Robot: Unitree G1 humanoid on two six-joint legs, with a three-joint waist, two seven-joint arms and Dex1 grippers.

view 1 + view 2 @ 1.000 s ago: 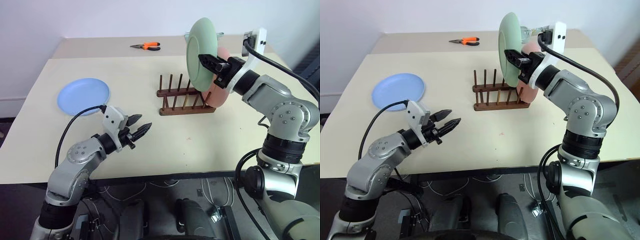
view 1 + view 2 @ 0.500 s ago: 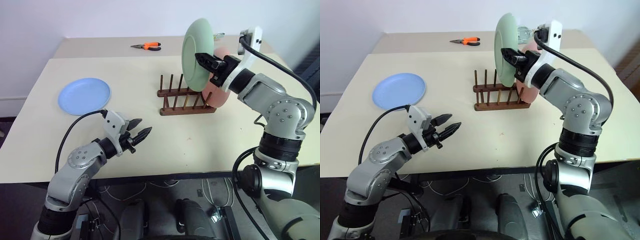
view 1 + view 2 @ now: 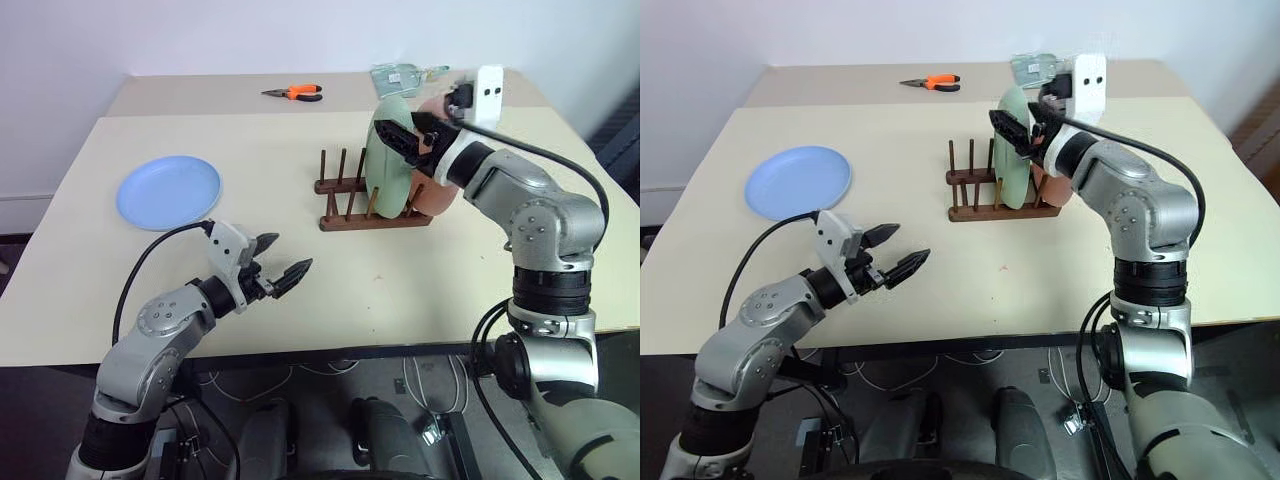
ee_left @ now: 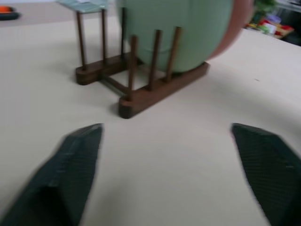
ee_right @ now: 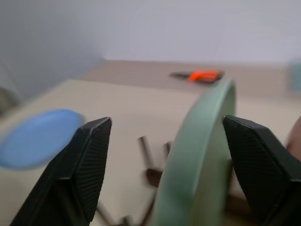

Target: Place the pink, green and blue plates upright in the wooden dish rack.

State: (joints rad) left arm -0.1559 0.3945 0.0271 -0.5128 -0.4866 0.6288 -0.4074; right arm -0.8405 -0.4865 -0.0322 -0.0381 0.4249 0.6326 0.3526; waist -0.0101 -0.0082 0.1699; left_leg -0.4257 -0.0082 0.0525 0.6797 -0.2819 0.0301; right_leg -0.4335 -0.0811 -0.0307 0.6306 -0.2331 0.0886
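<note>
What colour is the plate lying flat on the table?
Blue plate, clearest in the left eye view.

A lab or workshop test bench, not a home kitchen.

Two plain beige tables (image 3: 300, 290) stand pushed together against a bare white wall (image 3: 200, 35). Orange-handled pliers (image 3: 294, 92) lie on the far one, and loose cables (image 3: 940, 365) trail across the dark floor under the near edge. A small wooden dish rack (image 3: 365, 200) with plates is the only household thing here.
</note>
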